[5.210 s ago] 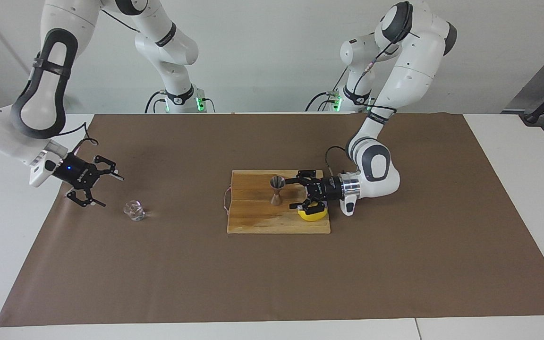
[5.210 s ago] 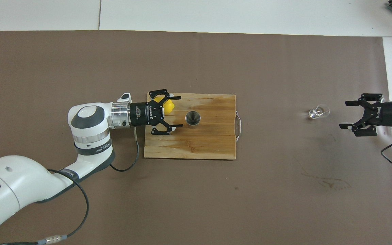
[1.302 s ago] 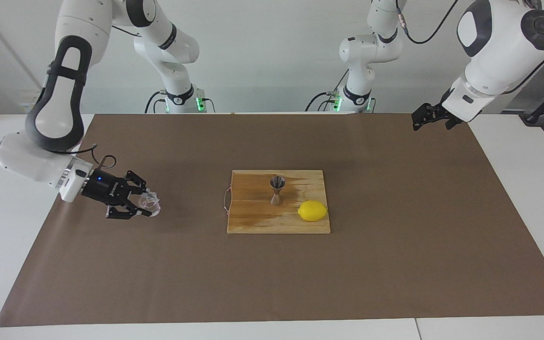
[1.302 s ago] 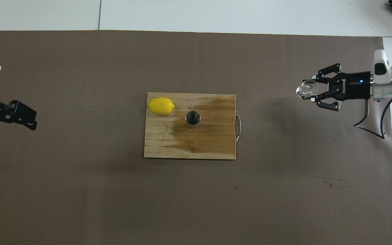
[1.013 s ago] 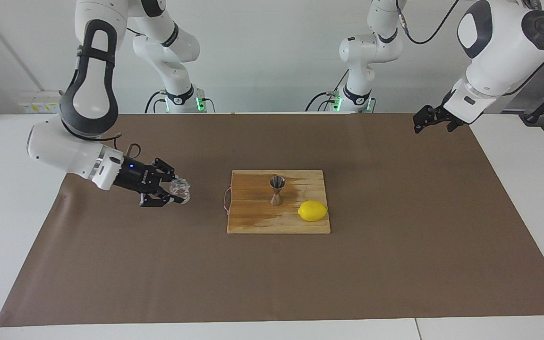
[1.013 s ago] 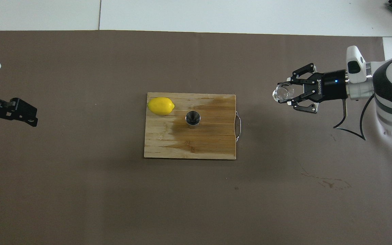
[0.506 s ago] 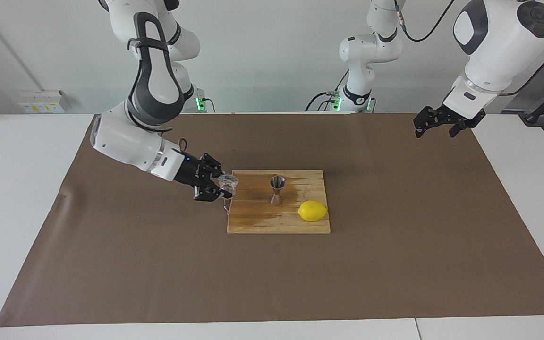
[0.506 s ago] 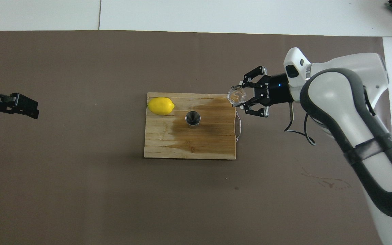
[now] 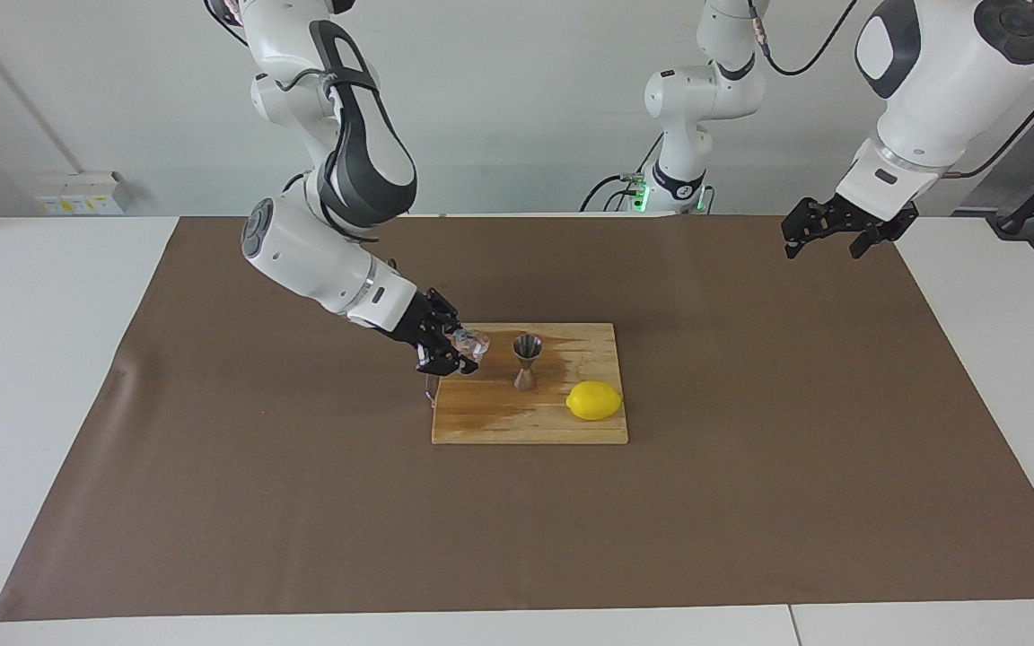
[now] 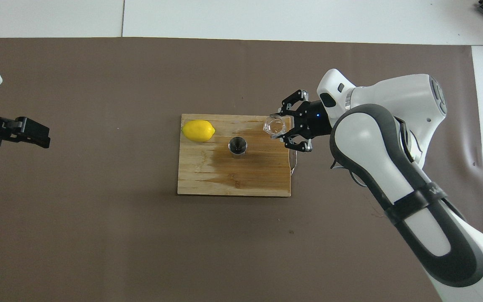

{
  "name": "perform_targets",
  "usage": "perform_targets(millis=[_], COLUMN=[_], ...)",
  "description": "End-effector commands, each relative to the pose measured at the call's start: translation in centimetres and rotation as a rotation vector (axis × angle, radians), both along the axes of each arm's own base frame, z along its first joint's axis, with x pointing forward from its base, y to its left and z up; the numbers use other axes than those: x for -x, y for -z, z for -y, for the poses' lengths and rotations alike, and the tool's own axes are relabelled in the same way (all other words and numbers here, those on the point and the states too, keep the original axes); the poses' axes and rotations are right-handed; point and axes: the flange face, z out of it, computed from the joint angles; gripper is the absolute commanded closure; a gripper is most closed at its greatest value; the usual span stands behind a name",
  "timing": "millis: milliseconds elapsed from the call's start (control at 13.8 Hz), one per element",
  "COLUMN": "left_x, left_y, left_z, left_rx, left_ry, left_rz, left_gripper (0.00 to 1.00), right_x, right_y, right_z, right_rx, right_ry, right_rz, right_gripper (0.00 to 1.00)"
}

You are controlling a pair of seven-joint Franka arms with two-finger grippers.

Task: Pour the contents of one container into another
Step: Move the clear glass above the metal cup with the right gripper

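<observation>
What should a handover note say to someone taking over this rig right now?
Right gripper: shut on the glass cup, up over the cutting board at the right arm's end.
Left gripper: open, holding nothing, waiting over the left arm's end of the table.
Jigger: upright on the board, lemon beside it.
Done: cup picked up and brought to the board.
Left: carry it over the jigger, tip, pour.

The right gripper (image 9: 461,352) holds the clear glass cup (image 9: 470,343) over the wooden cutting board (image 9: 490,417), beside the upright steel jigger (image 9: 526,361); a lemon (image 9: 594,400) lies nearby.
</observation>
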Motion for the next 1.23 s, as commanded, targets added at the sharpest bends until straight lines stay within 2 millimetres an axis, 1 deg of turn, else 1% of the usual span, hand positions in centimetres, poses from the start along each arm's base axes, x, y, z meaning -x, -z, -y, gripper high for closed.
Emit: perform_targets(millis=[0,72,145,217,506,651,724,941,1158], left_x=[0.9,0.9,0.9,0.9,0.9,0.9,0.9,0.9,0.9], left_y=[-0.2,-0.2,-0.2,-0.2,-0.1,-0.1,-0.2,-0.2,-0.2], left_z=[-0.4,-0.6,-0.7,-0.9,-0.7,-0.7,-0.8,-0.7,-0.7], left_rx=[-0.008,-0.008,-0.008,-0.008,-0.009,-0.008,-0.008,-0.008,-0.008], left_ry=[-0.002,-0.004,-0.005,-0.008,-0.008,-0.007,-0.008,-0.007,-0.007], left_rz=[0.009,0.009,0.009,0.009,0.008,0.008,0.009,0.009,0.009], left_gripper=[0.00,0.00,0.00,0.00,0.00,0.00,0.00,0.00,0.00], right_x=[1.2,1.1,1.3,1.3,1.9,2.2,2.4,2.4,2.7], right_y=[-0.6,-0.7,-0.5,-0.7,-0.8,-0.3,-0.2,-0.2,-0.2], right_z=[-1.1,-1.3,-2.1,-2.4,-5.1,-6.2,-6.5,-6.4,-7.1], right_rx=[0.024,0.025,0.025,0.024,0.022,0.031,0.048,0.091,0.112], right_ry=[0.048,0.072,0.070,0.091,0.142,0.141,0.141,0.140,0.149], right_rz=[-0.014,-0.011,-0.019,-0.025,-0.038,-0.047,-0.050,-0.048,-0.060], right_gripper=[1.00,1.00,1.00,1.00,1.00,1.00,1.00,1.00,1.00])
